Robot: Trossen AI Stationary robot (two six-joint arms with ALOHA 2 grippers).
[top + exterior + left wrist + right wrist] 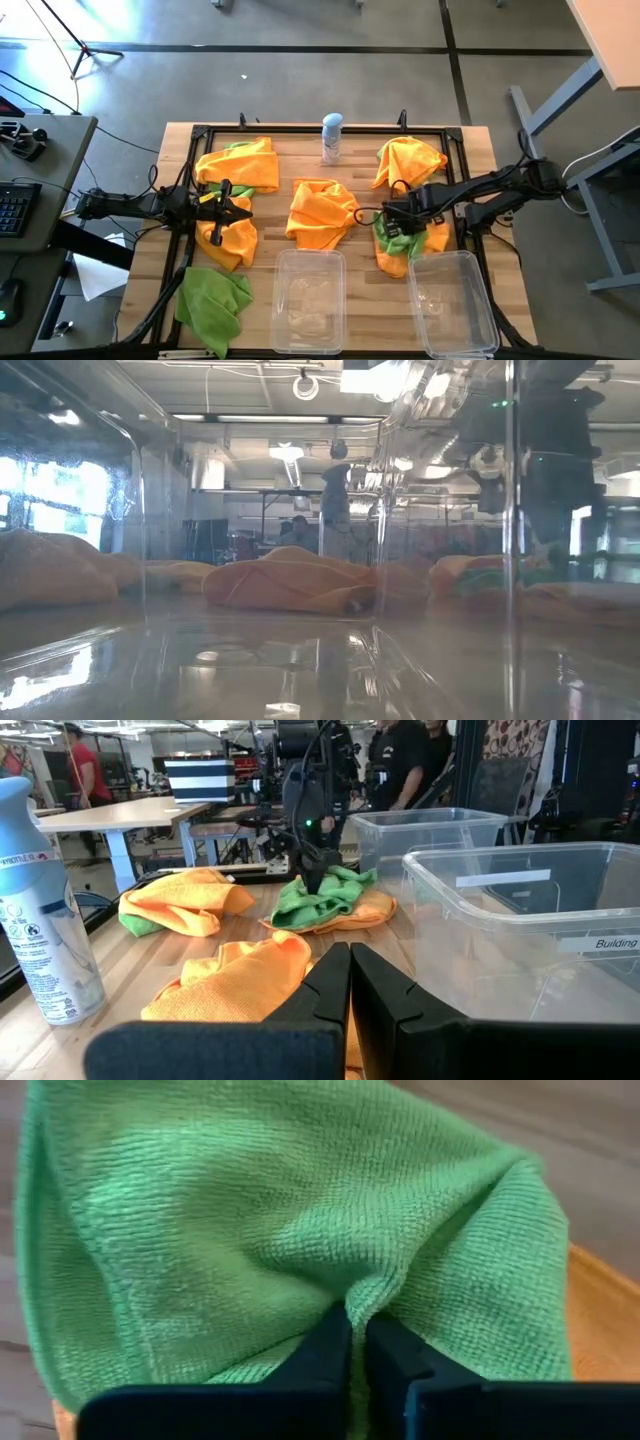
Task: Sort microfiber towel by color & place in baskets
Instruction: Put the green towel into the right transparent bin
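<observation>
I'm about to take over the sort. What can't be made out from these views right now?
- Low view: the clear basket wall blurs the towels behind it.
- Right wrist view: the green towel pinched by the right gripper fills most of the frame, hiding much of the table.
- High view: the left gripper covers part of an orange towel.

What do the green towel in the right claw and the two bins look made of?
Green towel: soft knitted microfiber-like cloth, matte, with fine ribbed loops and a stitched hem; it bunches where the right claw pinches it. Bins: likely clear hard plastic, glossy, see-through walls showing the wood beneath.
</observation>
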